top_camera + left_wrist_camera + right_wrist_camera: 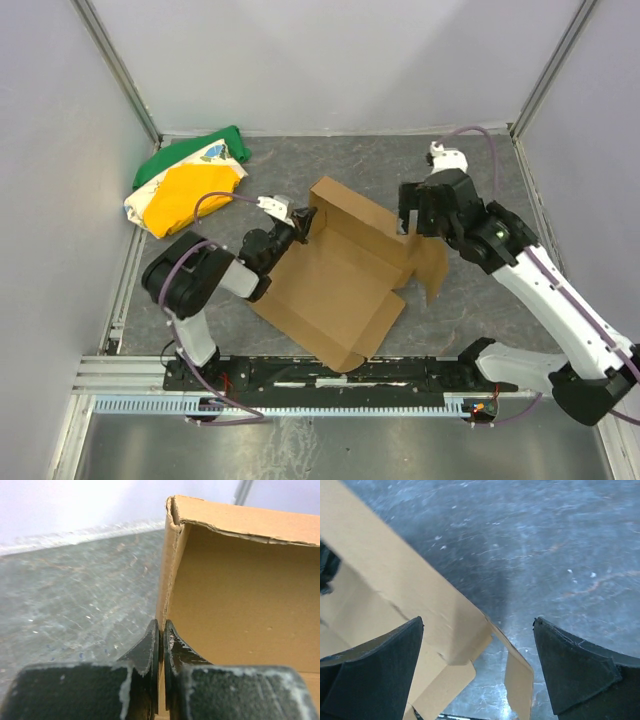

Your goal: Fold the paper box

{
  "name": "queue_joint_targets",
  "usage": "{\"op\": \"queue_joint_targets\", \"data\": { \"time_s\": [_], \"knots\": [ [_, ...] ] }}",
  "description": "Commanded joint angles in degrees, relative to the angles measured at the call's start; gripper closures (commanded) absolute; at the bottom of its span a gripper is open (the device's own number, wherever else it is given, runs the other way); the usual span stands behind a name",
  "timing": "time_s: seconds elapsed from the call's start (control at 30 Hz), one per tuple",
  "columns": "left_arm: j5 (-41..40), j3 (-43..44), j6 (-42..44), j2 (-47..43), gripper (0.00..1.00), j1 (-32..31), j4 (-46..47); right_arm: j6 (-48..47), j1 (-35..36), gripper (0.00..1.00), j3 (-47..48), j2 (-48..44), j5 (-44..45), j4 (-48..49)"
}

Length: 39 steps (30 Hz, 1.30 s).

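While the left fingers (pixel 151 647) pinch a wall of the one paper box (pixel 340 285), the right fingers (pixel 380 672) gape wide.

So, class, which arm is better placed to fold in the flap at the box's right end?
The right. The right tool is open over the right end of the paper box, beside the flap. The left tool is shut on the box at the opposite end, so likely busy.

Grey table (pixel 470 325): paper box (pixel 335 290), cloth bundle (pixel 190 190)
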Motion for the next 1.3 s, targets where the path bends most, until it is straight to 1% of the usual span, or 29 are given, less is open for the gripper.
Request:
{"op": "queue_joint_targets", "data": {
  "time_s": [0.0,0.07,0.13,0.2,0.23,0.3,0.37,0.57,0.7,0.8,0.97,1.07,1.13,1.2,1.27],
  "knots": [
    [-19.72,-0.76,2.51,-12.70,0.97,-3.14,-10.43,4.84,0.01,0.01,-3.79,-3.26,13.70,2.42],
    [-25.26,-0.90,1.64,-18.30,0.97,-4.52,-19.41,6.68,0.05,0.01,-5.33,-3.39,15.95,1.72],
    [-31.23,-1.82,0.54,-21.50,0.97,-6.17,-23.05,8.78,-0.12,0.01,-7.35,-3.29,18.19,1.33],
    [-35.84,-3.86,0.40,-23.24,0.97,-7.96,-23.30,10.22,-0.25,0.00,-10.42,-4.07,19.03,3.63],
    [-37.74,-4.49,1.78,-23.27,0.97,-9.02,-22.75,10.69,-0.29,0.01,-12.41,-5.10,18.79,5.59],
    [-39.34,-5.26,4.70,-21.68,0.97,-10.26,-19.98,11.74,-0.33,0.03,-16.22,-7.85,18.33,9.58],
    [-42.26,-5.20,5.04,-19.22,0.97,-10.30,-16.90,12.29,-0.39,0.04,-18.78,-10.68,17.73,12.13],
    [-42.79,-3.24,4.93,-15.30,0.97,-10.39,-14.37,12.24,-0.38,0.02,-19.95,-17.86,18.57,11.47],
    [-42.72,-5.65,7.45,-14.79,0.97,-10.32,-9.40,10.40,-0.52,0.01,-17.89,-17.60,19.74,6.50],
    [-42.27,-7.46,8.09,-15.27,0.97,-10.38,-7.67,9.48,-0.58,0.01,-17.37,-16.50,19.24,4.96],
    [-39.98,-11.32,7.26,-15.33,0.88,-10.36,-1.73,9.20,-0.61,0.01,-19.88,-18.63,18.33,8.12],
    [-39.90,-12.89,6.94,-12.72,0.82,-10.33,4.64,9.00,-0.60,0.01,-19.86,-18.65,17.08,8.62],
    [-39.90,-13.88,6.73,-10.59,0.70,-10.31,10.41,8.55,-0.59,0.00,-19.55,-18.45,15.98,8.61],
    [-38.50,-14.48,6.04,-10.33,0.54,-10.40,12.70,8.31,-0.60,0.00,-19.43,-18.57,15.21,8.41],
    [-35.97,-15.30,5.79,-11.87,0.51,-10.40,12.69,8.12,-0.56,0.00,-19.73,-19.19,14.71,8.15]
  ]
}}
